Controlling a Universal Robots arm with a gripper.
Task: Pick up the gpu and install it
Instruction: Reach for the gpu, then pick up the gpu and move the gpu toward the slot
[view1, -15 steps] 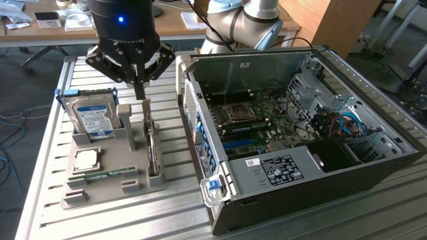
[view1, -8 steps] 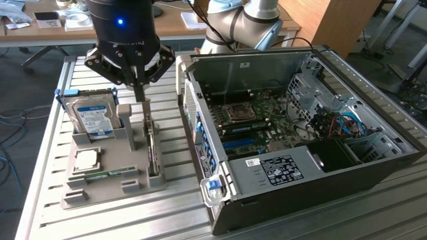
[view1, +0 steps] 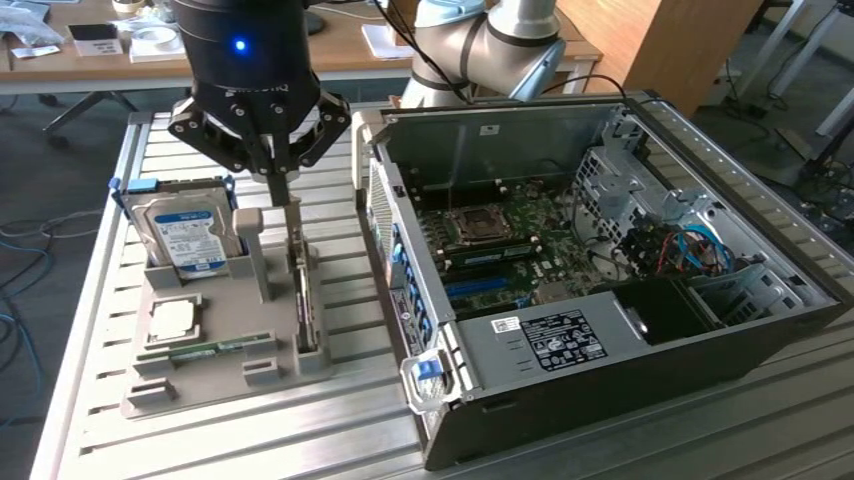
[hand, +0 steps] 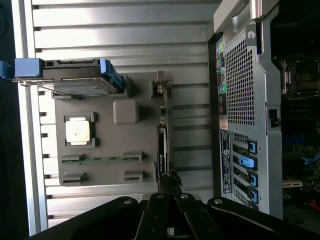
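The black gripper (view1: 282, 198) is pinched shut above the thin green, dark-faced gpu card (view1: 307, 305), seated on edge directly beneath it in the grey plastic holder (view1: 200, 375), so lifting it and installing it in the open black computer case (view1: 641, 400) beside the gripper remain undone.

- A parts holder (view1: 214, 385) is set on a slatted table (view1: 200, 440), to the exterior view's left of an open computer case (view1: 747, 330) lying on the same table.
- A hard drive (view1: 180, 235) is stood on edge at the holder's rear.
- A CPU (view1: 174, 320) is laid flat in front of the drive, with a memory stick (view1: 207, 350) slotted just in front of it.
- The gpu (view1: 306, 310) is stood on edge in the holder's slot nearest the case.
- The gripper (view1: 282, 195) is positioned over the gpu's rear end.
- A motherboard (view1: 514, 235) is mounted inside the case.
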